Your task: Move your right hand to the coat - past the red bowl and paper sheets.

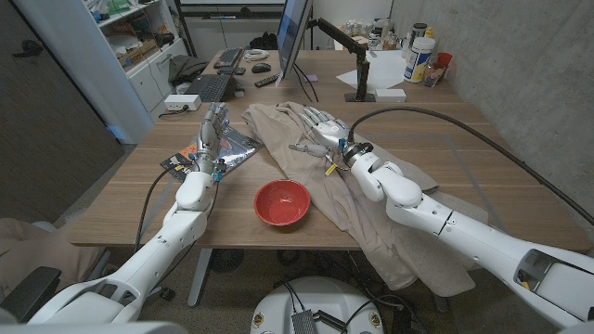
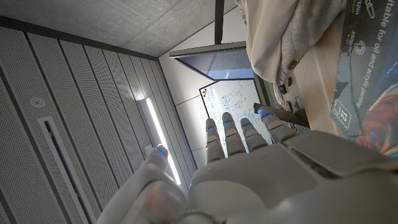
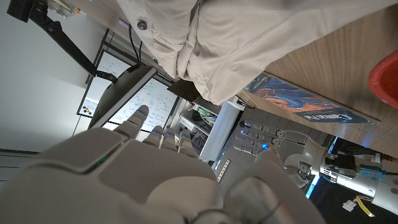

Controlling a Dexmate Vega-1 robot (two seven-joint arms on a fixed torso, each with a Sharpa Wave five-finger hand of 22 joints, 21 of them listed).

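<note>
Wooden table (image 1: pixel 483 176) in an office corner, concrete wall on the right, monitor and keyboards at the far end.

Head view: your right hand (image 1: pixel 320 130) is over the beige coat (image 1: pixel 306 176), fingers spread and holding nothing, beyond the red bowl (image 1: pixel 281 202), which sits near the front edge just left of the coat. Your left hand (image 1: pixel 210 137) stands with fingers extended above the glossy printed sheets (image 1: pixel 223 148), left of the coat.

Left wrist view: left hand (image 2: pixel 249 162) fingers straight and apart, coat (image 2: pixel 292 31) and sheets (image 2: pixel 367 93) alongside.

Right wrist view: right hand (image 3: pixel 137 168) empty, coat (image 3: pixel 249 37) ahead, bowl (image 3: pixel 387 74) at the edge.

Judgement: reach essentially complete; contact with the cloth cannot be confirmed.
</note>
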